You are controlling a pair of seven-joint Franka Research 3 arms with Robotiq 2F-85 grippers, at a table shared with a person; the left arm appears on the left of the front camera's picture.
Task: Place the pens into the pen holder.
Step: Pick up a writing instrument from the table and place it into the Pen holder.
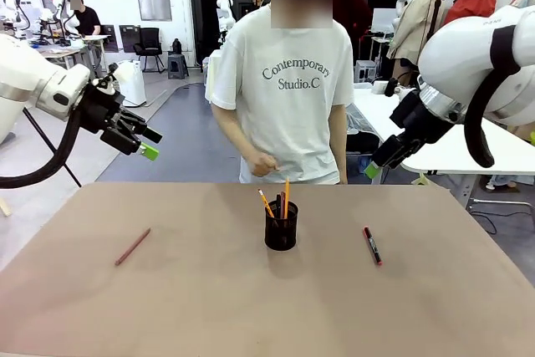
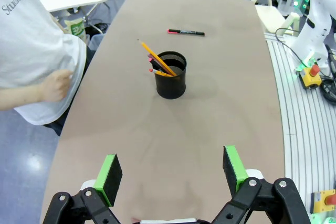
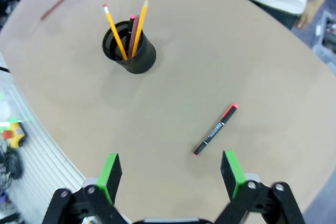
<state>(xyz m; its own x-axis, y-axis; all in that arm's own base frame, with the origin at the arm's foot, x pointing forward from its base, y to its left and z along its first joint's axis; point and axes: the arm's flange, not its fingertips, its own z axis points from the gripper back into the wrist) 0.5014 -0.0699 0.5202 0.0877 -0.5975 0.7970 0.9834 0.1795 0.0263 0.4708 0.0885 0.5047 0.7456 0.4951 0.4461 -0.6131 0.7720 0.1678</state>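
Observation:
The black mesh pen holder (image 1: pixel 281 232) (image 2: pixel 171 77) (image 3: pixel 131 53) stands mid-table with two yellow-orange pencils (image 1: pixel 266 203) (image 3: pixel 114 29) and a dark pen upright in it. A reddish-brown pencil (image 1: pixel 132 247) (image 3: pixel 56 6) lies flat to its left. A black marker with red ends (image 1: pixel 372 245) (image 2: pixel 186 32) (image 3: pixel 215 130) lies flat to its right. My left gripper (image 1: pixel 138 141) (image 2: pixel 173 174) hangs open high above the table's left side. My right gripper (image 1: pixel 378 165) (image 3: pixel 173 174) hangs open high above the right side, over the marker. Neither holds anything.
A person in a white T-shirt stands at the far edge, one hand (image 1: pixel 261 163) (image 2: pixel 55 85) held at the waist just behind the holder. The brown tabletop (image 1: pixel 209 307) is bare around the three things. A white table (image 1: pixel 456 152) stands beyond the right edge.

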